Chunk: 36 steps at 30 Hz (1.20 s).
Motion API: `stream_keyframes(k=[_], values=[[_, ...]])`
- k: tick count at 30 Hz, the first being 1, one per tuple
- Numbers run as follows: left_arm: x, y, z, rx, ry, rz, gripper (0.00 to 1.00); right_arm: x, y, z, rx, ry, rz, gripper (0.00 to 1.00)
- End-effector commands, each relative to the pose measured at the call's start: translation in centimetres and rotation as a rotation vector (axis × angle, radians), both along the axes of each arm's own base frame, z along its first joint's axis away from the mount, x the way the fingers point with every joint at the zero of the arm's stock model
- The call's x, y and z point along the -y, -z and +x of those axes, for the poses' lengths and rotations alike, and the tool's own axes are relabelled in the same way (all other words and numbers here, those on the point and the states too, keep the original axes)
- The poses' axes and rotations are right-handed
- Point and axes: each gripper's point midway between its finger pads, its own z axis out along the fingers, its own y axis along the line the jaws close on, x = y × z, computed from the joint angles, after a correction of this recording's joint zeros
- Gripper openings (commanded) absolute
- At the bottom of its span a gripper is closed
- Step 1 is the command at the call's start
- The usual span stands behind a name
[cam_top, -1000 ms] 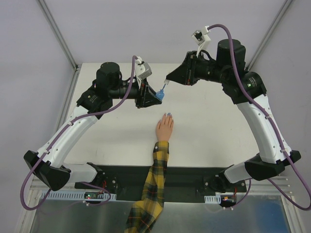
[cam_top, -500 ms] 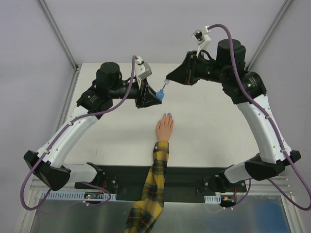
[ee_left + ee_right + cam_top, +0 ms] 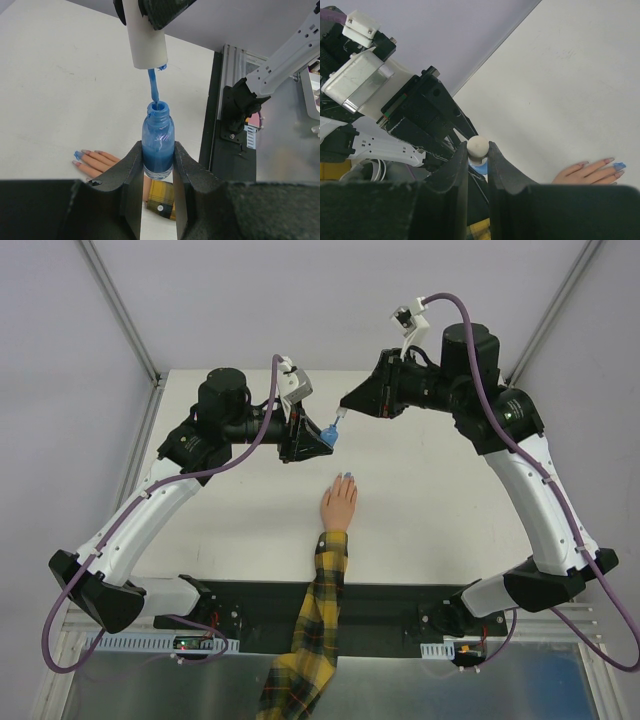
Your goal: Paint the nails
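Left wrist view: the left gripper clamps the open bottle, mostly full of blue polish. The right gripper pinches the cap, its brush tip in the neck (a reload, I judge). Next it must lift clear and reach the nails at mid-table; one is blue, the others look bare.

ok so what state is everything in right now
bottle, open, part full of blue polish
cap, off the bottle
brush, blue with polish, tip at the bottle's mouth
hand, lying flat, palm down
nails, one blue, the rest look bare
left gripper, shut on bottle
right gripper, shut on cap
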Motion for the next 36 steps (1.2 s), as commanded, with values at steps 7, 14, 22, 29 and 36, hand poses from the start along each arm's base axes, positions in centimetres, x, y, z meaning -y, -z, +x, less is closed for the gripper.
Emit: stream_keyframes(k=[7, 14, 22, 29, 36], values=[[0.1, -1.6, -0.1, 0.075, 0.006, -0.026, 0.00, -0.7, -0.9, -0.9, 0.029, -0.041, 0.023, 0.00], [0.1, -1.7, 0.0, 0.078, 0.002, -0.027, 0.00, -0.9, 0.0, -1.1, 0.040, -0.053, -0.016, 0.00], [0.0, -1.8, 0.0, 0.080, -0.006, -0.028, 0.00, -0.7, 1.7, -1.1, 0.043, -0.042, -0.067, 0.01], [0.0, -1.7, 0.1, 0.082, -0.010, -0.026, 0.00, -0.6, 1.7, -0.9, 0.049, -0.026, -0.062, 0.00], [0.2, -3.1, 2.5, 0.089, -0.123, -0.049, 0.00, -0.7, 3.8, -1.2, 0.039, -0.065, -0.102, 0.01]])
